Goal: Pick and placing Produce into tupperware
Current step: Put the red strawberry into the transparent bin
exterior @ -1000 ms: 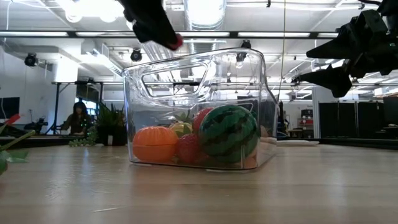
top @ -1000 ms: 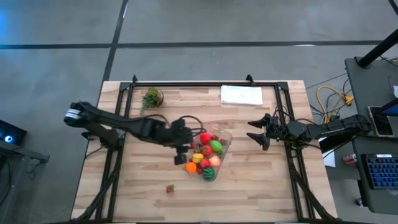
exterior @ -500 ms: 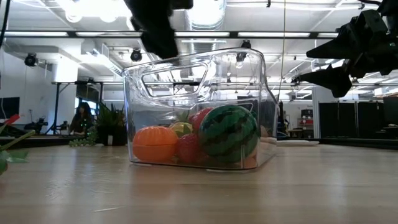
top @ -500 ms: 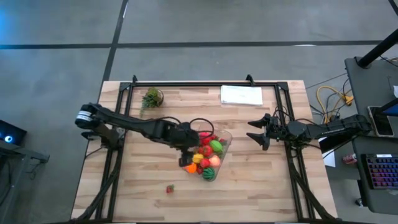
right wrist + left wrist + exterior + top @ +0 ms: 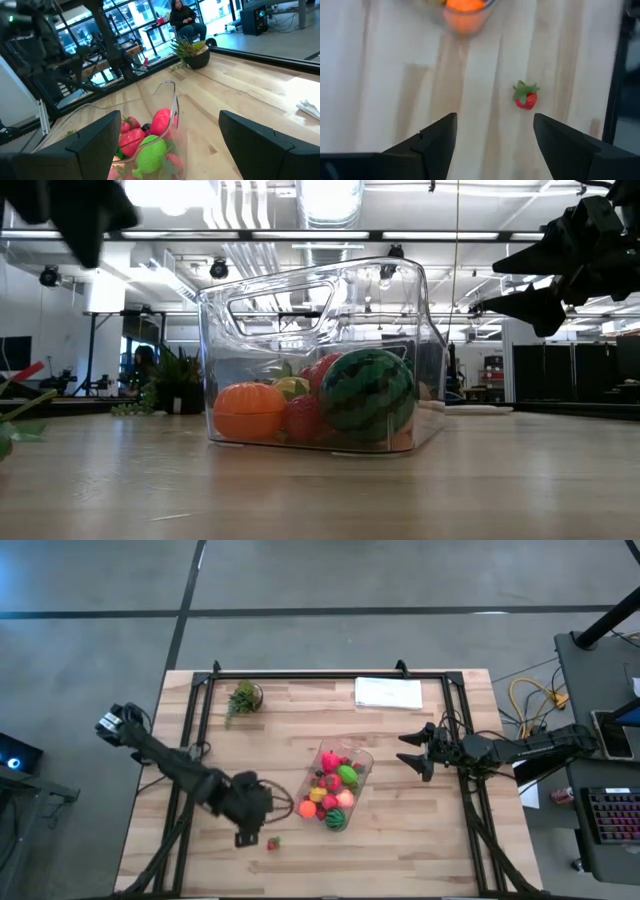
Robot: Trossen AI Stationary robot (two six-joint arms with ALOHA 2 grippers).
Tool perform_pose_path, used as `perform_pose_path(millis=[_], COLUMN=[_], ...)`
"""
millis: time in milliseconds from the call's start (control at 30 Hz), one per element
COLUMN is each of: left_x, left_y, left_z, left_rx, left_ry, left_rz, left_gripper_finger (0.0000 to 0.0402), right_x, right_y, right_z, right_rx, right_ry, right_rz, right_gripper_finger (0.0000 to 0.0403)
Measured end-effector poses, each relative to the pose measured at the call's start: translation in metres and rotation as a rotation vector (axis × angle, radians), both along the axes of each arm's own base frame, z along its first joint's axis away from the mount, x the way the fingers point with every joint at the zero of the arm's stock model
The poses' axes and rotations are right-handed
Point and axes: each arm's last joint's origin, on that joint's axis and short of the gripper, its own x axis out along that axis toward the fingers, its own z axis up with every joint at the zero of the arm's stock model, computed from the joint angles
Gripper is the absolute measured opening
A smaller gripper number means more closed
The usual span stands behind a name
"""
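The clear tupperware [image 5: 336, 788] stands mid-table on its base, with produce [image 5: 333, 792] inside: a watermelon [image 5: 366, 395], an orange piece [image 5: 250, 412] and red and green pieces. One small strawberry [image 5: 272, 843] lies on the wood near the front edge, also in the left wrist view [image 5: 526, 96]. My left gripper [image 5: 250, 832] is open just left of that strawberry, its fingers [image 5: 437, 137] with nothing between them. My right gripper [image 5: 407, 750] stands open to the right of the tupperware [image 5: 150, 140], above the table.
A small potted plant [image 5: 243, 697] stands at the far left and a flat white sheet [image 5: 388, 692] lies at the far edge. Black frame rails [image 5: 190, 740] run along both sides. A person [image 5: 185, 20] sits in the room beyond the table.
My left gripper held a small red piece above the tupperware, opened there, and no longer has the piece. It has then swung away toward the table's near left, nearing the loose strawberry.
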Motion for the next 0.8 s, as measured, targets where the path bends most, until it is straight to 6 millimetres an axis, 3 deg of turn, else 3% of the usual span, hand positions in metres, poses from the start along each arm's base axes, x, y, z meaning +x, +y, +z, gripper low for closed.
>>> perform_pose_path(millis=[133,367,533,800], left_x=[-0.007,0.003,0.017,0.02], left_y=[-0.024,-0.05,-0.062,-0.072], left_z=[-0.023,-0.057,-0.069,-0.09], left_rx=[-0.037,-0.104,-0.17,-0.099], left_ry=[0.045,0.108,0.064,0.072], left_rz=[0.183,0.429,0.435,0.401], left_gripper_finger=[0.0248,0.0248,0.0248,0.0248], right_x=[0.0,0.0,0.0,0.0], right_y=[0.0,0.0,0.0,0.0], right_z=[0.0,0.0,0.0,0.0], right_rx=[0.0,0.0,0.0,0.0], right_ry=[0.0,0.0,0.0,0.0], right_rz=[0.0,0.0,0.0,0.0], right_gripper_finger=[0.0327,0.0328,0.0328,0.0328])
